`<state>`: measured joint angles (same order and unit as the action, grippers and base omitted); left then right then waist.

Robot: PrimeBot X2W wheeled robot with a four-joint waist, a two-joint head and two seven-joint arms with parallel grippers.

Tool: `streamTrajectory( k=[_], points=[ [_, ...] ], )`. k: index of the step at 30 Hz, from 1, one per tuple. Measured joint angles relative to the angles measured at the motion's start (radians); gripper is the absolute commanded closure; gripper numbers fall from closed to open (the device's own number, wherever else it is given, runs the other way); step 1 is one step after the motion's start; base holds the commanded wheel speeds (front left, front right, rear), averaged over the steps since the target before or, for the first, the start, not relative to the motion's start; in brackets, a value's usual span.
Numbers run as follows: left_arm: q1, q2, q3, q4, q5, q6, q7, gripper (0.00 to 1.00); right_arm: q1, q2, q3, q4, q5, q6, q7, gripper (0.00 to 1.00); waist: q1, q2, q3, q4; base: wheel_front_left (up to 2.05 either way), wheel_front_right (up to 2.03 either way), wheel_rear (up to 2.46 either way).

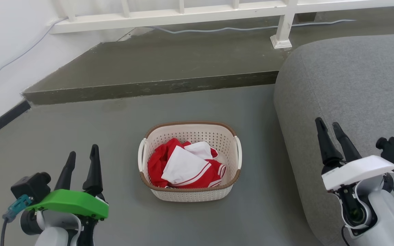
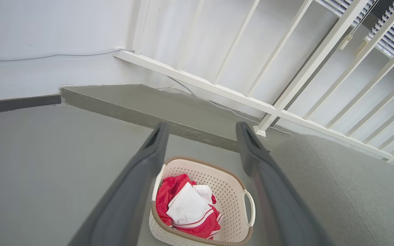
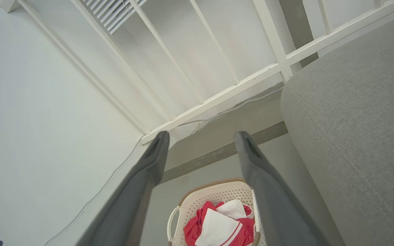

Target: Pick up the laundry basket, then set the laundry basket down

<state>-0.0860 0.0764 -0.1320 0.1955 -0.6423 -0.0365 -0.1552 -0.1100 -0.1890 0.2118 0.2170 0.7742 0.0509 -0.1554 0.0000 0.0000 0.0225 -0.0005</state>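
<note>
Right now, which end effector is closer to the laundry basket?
Left, it seems. The left end effector hovers left of the laundry basket; the right end effector is farther off to its right, by the grey cushion.

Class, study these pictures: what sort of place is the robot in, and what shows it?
Probably a room in a home. A laundry basket holding red and white clothes stands on the grey floor beside a grey upholstered seat, with a white railing along a raised step behind.
</note>
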Motion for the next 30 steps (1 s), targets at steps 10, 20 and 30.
streamTrajectory(
  k=[10, 20, 30],
  points=[
    [-0.011, -0.001, -0.007, 0.0, 0.113, 0.002, -0.032, 0.0, -0.013, 0.0, 0.03, -0.001, -0.114, -0.01, -0.031, 0.0, 0.0, 0.0, 0.001, 0.001, 0.0, 0.0, 0.0],
    [-0.019, -0.004, -0.019, -0.003, 0.205, 0.007, -0.059, 0.0, -0.026, -0.002, 0.052, -0.003, -0.215, -0.027, -0.057, 0.0, 0.0, 0.0, 0.002, 0.001, 0.0, 0.0, 0.0],
    [-0.038, -0.006, -0.032, -0.01, 0.319, 0.007, -0.094, 0.0, -0.038, -0.008, 0.077, -0.004, -0.322, -0.028, -0.092, 0.0, 0.0, 0.0, 0.001, 0.002, 0.0, 0.0, 0.0]
  ],
)
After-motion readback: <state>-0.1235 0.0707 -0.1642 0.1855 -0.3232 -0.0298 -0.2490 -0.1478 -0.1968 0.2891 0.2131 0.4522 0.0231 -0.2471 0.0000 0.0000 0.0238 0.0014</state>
